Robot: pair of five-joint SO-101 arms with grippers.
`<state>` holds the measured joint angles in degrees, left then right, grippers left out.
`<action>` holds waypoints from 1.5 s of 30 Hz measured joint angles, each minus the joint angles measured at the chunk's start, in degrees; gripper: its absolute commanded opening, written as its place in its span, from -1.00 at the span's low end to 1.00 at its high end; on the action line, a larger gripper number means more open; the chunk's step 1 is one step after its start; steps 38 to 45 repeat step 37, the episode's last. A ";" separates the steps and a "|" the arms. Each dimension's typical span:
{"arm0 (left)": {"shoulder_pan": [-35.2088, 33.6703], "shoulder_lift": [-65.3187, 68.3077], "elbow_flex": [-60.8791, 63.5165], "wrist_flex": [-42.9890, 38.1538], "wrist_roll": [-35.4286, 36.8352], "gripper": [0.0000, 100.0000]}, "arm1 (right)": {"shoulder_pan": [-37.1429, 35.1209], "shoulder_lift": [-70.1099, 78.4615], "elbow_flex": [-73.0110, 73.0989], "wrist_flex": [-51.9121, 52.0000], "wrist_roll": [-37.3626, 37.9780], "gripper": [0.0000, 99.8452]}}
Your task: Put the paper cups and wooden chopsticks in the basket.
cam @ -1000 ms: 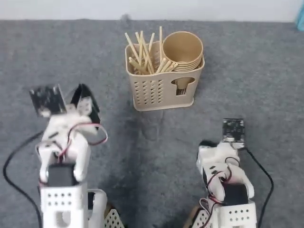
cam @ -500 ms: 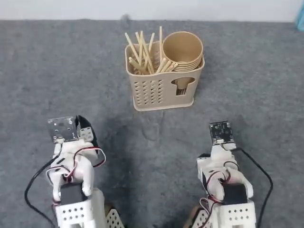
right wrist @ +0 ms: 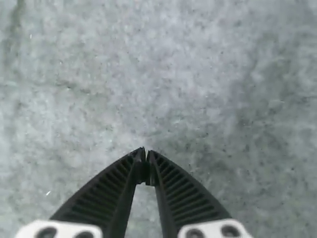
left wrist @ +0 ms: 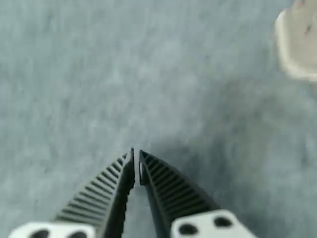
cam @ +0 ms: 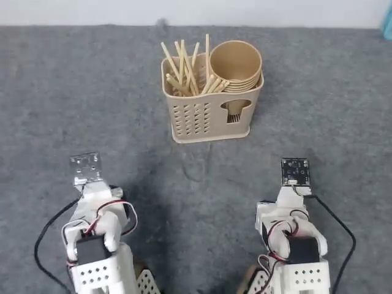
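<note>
A beige perforated basket [cam: 208,116] stands at the far middle of the grey carpet. Several wooden chopsticks [cam: 184,67] lean in its left half and a stack of brown paper cups [cam: 236,64] fills its right half. Both arms are folded back at the near edge, well away from the basket. In its wrist view my left gripper [left wrist: 135,154] is shut over bare carpet with nothing in it, and a corner of the basket [left wrist: 297,42] shows at the frame's edge. My right gripper [right wrist: 145,152] is also shut and holds nothing.
Grey carpet [cam: 196,184] covers the whole work area, with open floor between the arms and the basket. A pale wall strip [cam: 196,12] runs along the far edge.
The left arm has lowered from high up at the near left and folded down. The right arm shifted only slightly at its base.
</note>
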<state>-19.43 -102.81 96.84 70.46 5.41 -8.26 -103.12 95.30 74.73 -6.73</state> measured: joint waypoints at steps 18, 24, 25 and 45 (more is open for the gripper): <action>-0.97 0.00 0.00 1.49 -9.49 -0.97 | 0.00 0.00 0.00 0.00 0.00 -0.98; 0.09 0.00 0.00 1.49 -9.85 -0.97 | 0.00 0.00 0.00 0.00 0.00 -0.98; 0.79 0.00 0.00 1.49 -9.93 -0.97 | 0.00 0.00 0.00 0.00 0.00 -0.98; 3.25 0.00 0.00 1.49 -10.02 -0.97 | 0.00 0.00 0.00 0.00 0.00 -0.98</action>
